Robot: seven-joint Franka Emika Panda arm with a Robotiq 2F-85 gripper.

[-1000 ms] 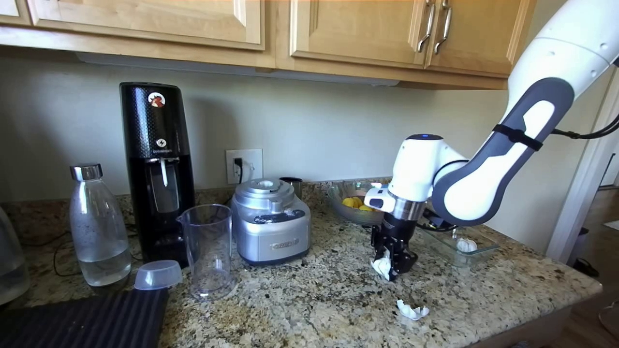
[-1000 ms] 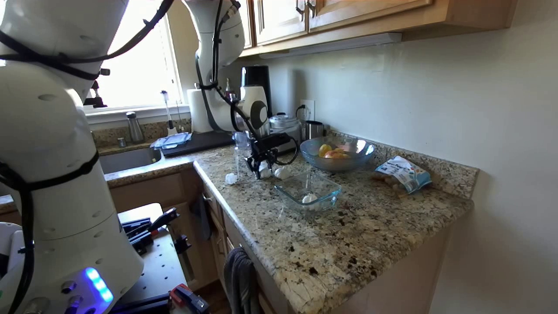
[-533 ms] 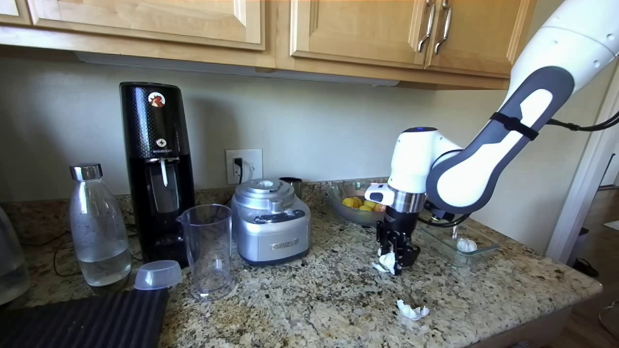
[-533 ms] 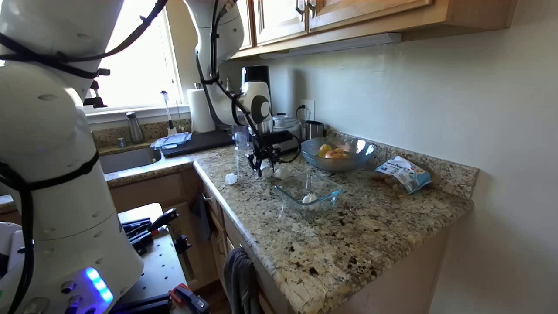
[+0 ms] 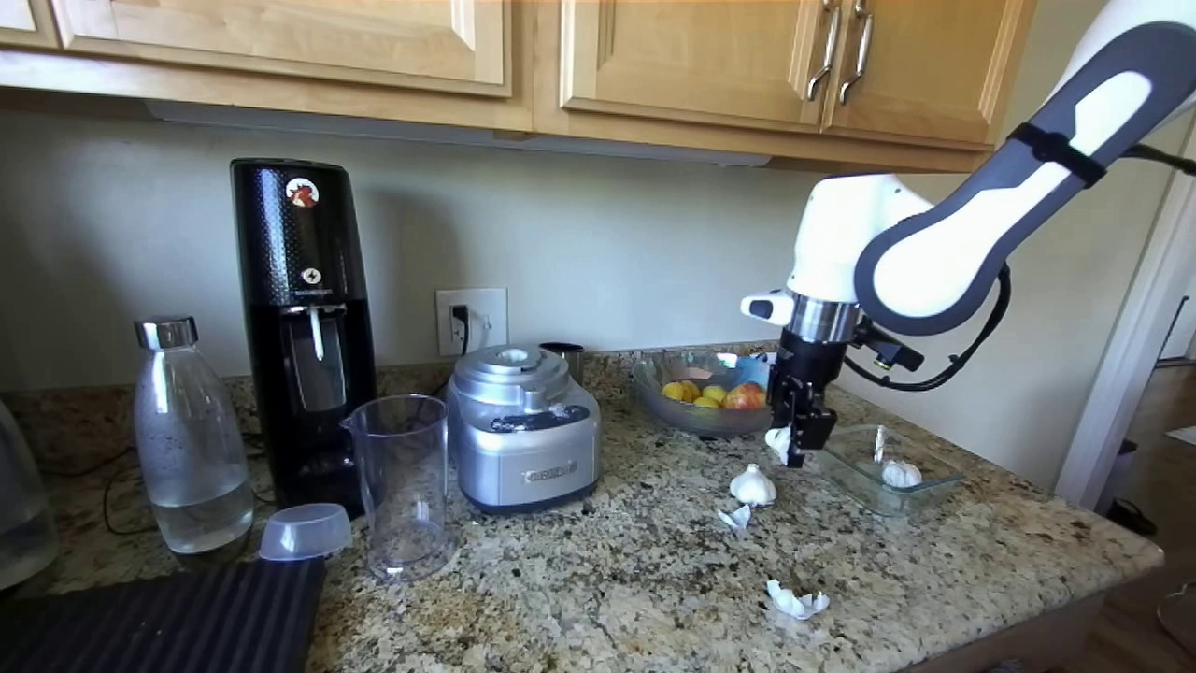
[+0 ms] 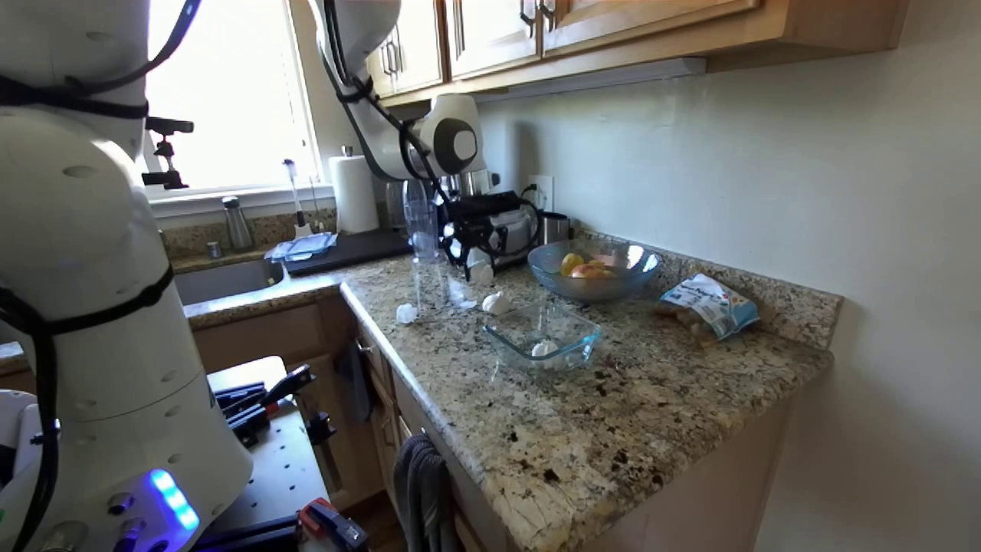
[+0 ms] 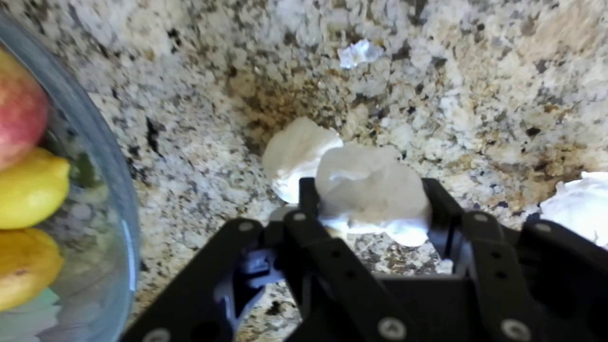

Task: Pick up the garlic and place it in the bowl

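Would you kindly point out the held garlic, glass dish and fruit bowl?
Held garlic (image 7: 373, 187): wrist view, visible middle.
Glass dish (image 6: 569, 357): in an exterior view, side wall.
Fruit bowl (image 6: 590, 291): in an exterior view, outer wall.

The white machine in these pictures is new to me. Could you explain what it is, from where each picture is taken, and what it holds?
This is a robot arm, ending in a black hand that can grasp. Two pictures come from cameras outside it, looking from different places; the close one is taken from its wrist. The hand grips a garlic bulb above the speckled counter. On the counter lie another bulb and loose white skin; a glass dish with garlic inside and a round glass bowl of fruit stand nearby.
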